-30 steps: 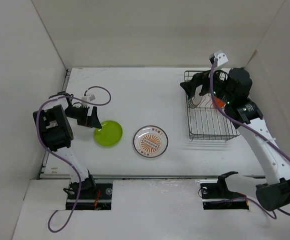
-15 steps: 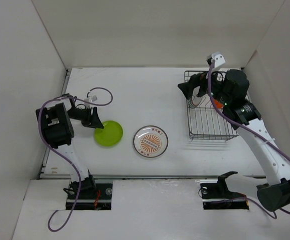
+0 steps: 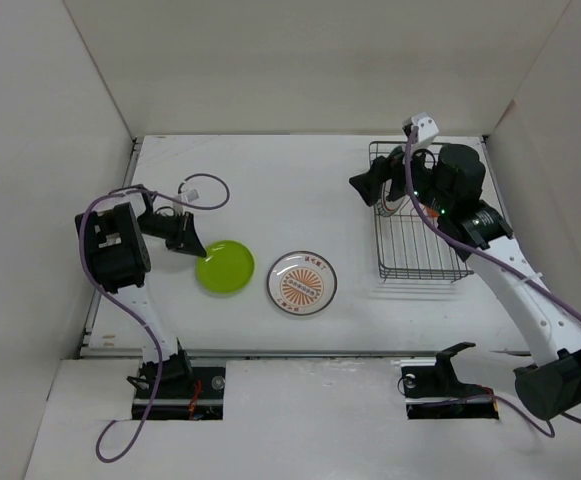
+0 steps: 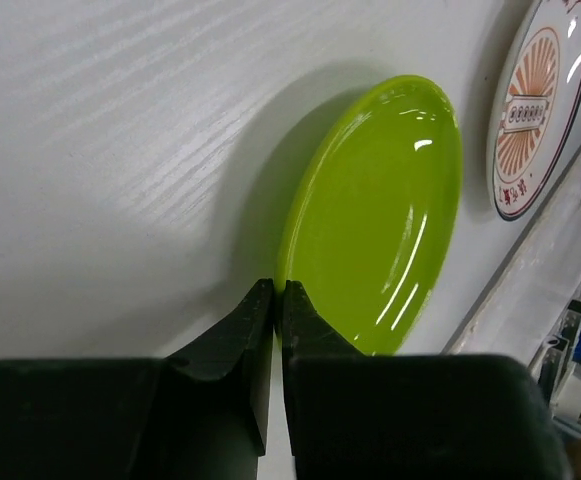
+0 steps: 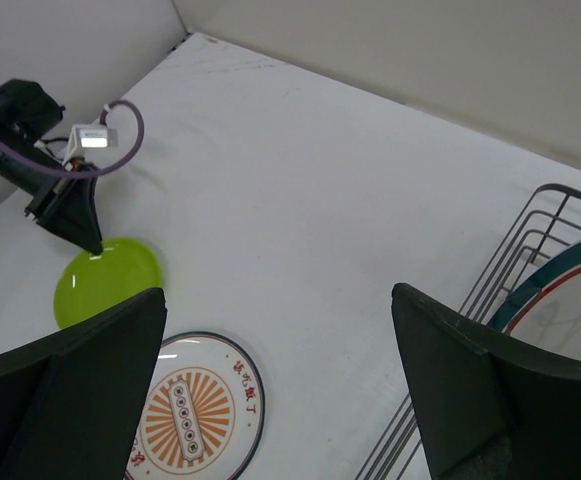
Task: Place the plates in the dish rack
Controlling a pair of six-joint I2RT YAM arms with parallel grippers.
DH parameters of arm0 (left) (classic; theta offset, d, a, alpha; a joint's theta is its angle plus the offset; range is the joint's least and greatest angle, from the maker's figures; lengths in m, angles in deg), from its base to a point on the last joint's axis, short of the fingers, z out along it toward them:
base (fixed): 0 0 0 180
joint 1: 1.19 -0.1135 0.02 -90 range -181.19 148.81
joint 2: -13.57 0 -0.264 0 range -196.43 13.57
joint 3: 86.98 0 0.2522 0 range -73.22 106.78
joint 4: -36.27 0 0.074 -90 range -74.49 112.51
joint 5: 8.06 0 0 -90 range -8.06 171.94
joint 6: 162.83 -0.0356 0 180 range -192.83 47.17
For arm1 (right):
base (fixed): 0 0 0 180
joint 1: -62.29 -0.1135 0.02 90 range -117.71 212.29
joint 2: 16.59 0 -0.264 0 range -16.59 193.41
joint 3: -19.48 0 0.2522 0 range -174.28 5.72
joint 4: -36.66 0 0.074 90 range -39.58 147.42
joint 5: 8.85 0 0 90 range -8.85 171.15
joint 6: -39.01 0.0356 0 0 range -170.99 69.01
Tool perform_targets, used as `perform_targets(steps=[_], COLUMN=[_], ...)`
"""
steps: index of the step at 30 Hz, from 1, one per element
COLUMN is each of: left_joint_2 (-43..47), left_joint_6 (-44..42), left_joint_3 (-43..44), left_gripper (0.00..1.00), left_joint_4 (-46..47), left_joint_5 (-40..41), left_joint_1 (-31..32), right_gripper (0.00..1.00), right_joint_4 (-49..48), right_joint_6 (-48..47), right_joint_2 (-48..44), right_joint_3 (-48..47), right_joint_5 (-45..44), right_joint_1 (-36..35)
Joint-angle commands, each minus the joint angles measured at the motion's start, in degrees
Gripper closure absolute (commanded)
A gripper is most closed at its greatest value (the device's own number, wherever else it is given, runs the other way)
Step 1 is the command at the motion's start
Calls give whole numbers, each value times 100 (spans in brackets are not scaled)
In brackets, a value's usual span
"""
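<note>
The lime green plate (image 3: 226, 267) lies left of centre on the table, and my left gripper (image 3: 196, 251) is shut on its left rim. In the left wrist view the fingers (image 4: 278, 288) pinch the rim of the green plate (image 4: 380, 210), which tilts up over its shadow. The sunburst plate (image 3: 302, 283) lies flat beside it. A teal-rimmed plate (image 5: 560, 270) stands in the black dish rack (image 3: 420, 240) at the right. My right gripper (image 3: 366, 185) hovers open and holds nothing just left of the rack's far end.
White walls close in the table on the left, back and right. The left arm's purple cable (image 3: 205, 195) loops over the table behind the green plate. The rack's near half (image 3: 425, 262) holds no plate.
My left gripper closed on the green plate's rim, and the plate slid slightly right. The right gripper drifted left, away from the rack, still open.
</note>
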Motion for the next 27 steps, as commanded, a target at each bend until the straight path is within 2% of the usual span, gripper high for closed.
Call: perform_targets(steps=[1, 4, 11, 12, 16, 20, 27], left_joint_2=[246, 545, 1371, 1555, 1960, 2426, 2602], left_joint_6=[-472, -658, 230, 300, 809, 1451, 1645], left_joint_3=[700, 1526, 2855, 2995, 2988, 2716, 2653], left_gripper=[100, 100, 100, 100, 100, 100, 100], left_joint_4=[-918, -1498, -1473, -1473, -1044, -340, -225], left_joint_5=[-475, -835, -968, -969, -1092, -819, -986], left_joint_1=[23, 23, 128, 129, 330, 682, 1183], right_gripper=[2, 1, 1, 1, 1, 1, 1], right_joint_4=[-428, -796, -1771, -2147, -3114, -3118, -3363], right_joint_6=[205, 574, 821, 821, 1005, 1014, 1014], right_joint_2=[-3, 50, 357, 427, 752, 1349, 2360], right_joint_3=[126, 363, 672, 724, 716, 102, -488], right_joint_5=[-76, 133, 1118, 1268, 2059, 1928, 1340], right_joint_1=[-126, -126, -609, -749, -1031, -1444, -1726])
